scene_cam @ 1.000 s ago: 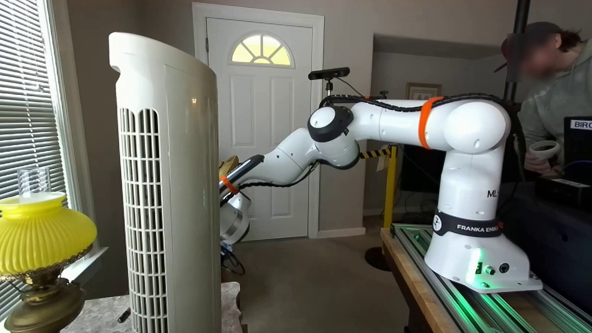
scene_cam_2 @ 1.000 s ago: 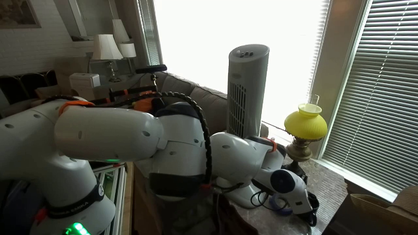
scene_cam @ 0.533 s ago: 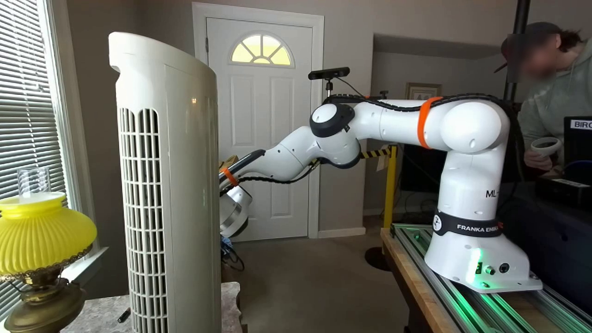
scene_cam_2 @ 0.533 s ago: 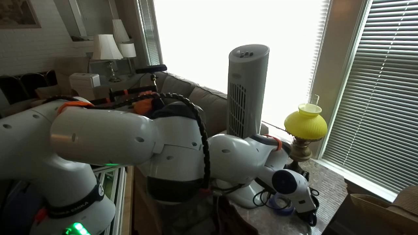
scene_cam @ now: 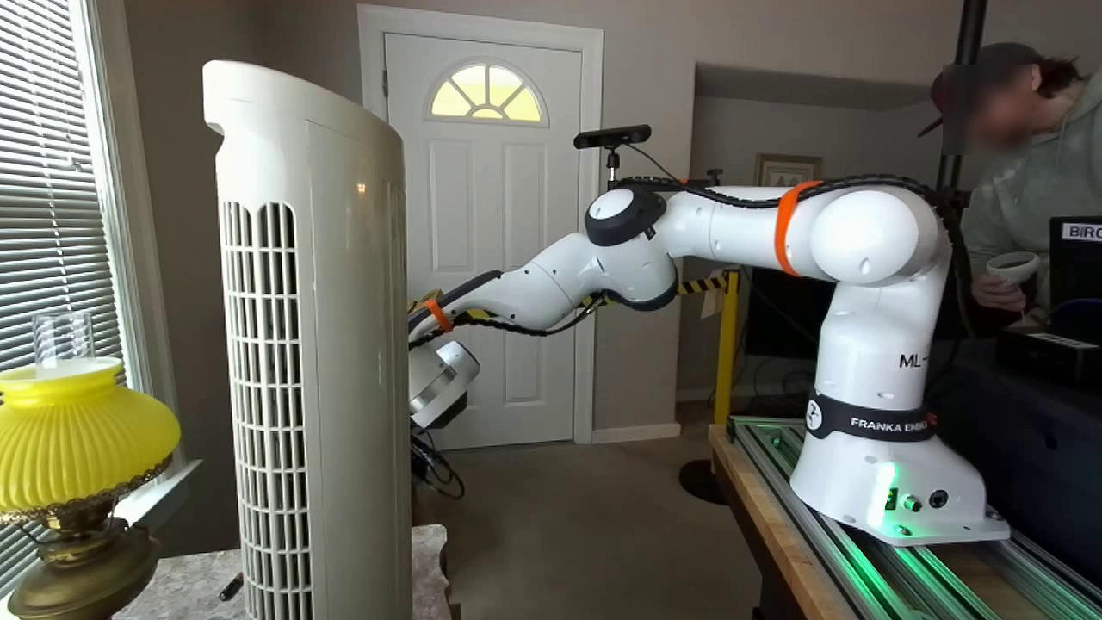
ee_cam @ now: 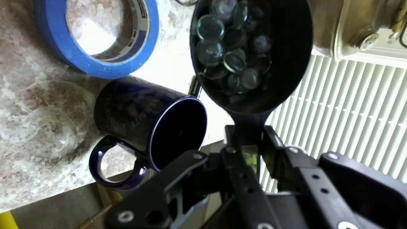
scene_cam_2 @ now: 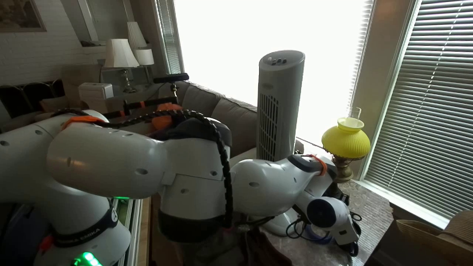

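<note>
Clearly, you have the ladle (ee_cam: 289, 47) in hand: the gripper (ee_cam: 249, 136) is clamped on its black neck just below and right of the centre of the wrist frame, the jaws drawn together as far as that narrow piece lets them. The bowl sits at the top, right of centre, and holds a heap of what look like glass pebbles (ee_cam: 235, 60), gathered toward its left side. So, judging by how things lie, your grip is made and the bowl is loaded; it also looks raised off the mottled tabletop (ee_cam: 38, 121). Not yet done, as far as you can see: those pebbles are not out of the ladle, and the ladle is not released. Left of centre you see a dark blue mug (ee_cam: 136, 108), seemingly upright, its mouth toward the lower right. Its inside is too dark for you to tell whether it holds anything. A roll of blue tape (ee_cam: 111, 69) lies at the upper left, and a battery (ee_cam: 195, 87) shows between mug and bowl. In both exterior views you cannot make out the ladle, with the tower fan (scene_cam: 344, 344) or the arm's own wrist (scene_cam_2: 342, 221) in the way.
</note>
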You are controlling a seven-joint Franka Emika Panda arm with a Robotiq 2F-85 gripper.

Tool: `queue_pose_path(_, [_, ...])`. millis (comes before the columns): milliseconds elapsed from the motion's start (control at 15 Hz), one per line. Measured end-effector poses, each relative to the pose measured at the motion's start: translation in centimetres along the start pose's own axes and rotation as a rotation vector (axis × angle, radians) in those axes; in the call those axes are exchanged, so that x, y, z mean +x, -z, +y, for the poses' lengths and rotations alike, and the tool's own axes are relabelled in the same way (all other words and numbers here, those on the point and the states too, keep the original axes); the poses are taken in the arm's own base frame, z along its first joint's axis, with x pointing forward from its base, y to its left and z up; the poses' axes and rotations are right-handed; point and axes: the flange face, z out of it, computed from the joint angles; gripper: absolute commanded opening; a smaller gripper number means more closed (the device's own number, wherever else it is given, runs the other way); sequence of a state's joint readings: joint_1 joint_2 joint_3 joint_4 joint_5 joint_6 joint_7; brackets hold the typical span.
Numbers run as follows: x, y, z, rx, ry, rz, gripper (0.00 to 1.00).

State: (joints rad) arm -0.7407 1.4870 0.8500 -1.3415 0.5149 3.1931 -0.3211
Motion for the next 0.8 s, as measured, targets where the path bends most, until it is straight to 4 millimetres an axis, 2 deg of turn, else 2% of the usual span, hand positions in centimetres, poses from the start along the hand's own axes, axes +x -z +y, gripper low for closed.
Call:
queue_pose_path(333, [0.7, 1.3, 1.9, 0.016, 0.021, -0.009, 0.06])
queue_pose_path(800, [-0.7, 0.9, 3.6, 0.043, 0.045, -0.051, 0.06])
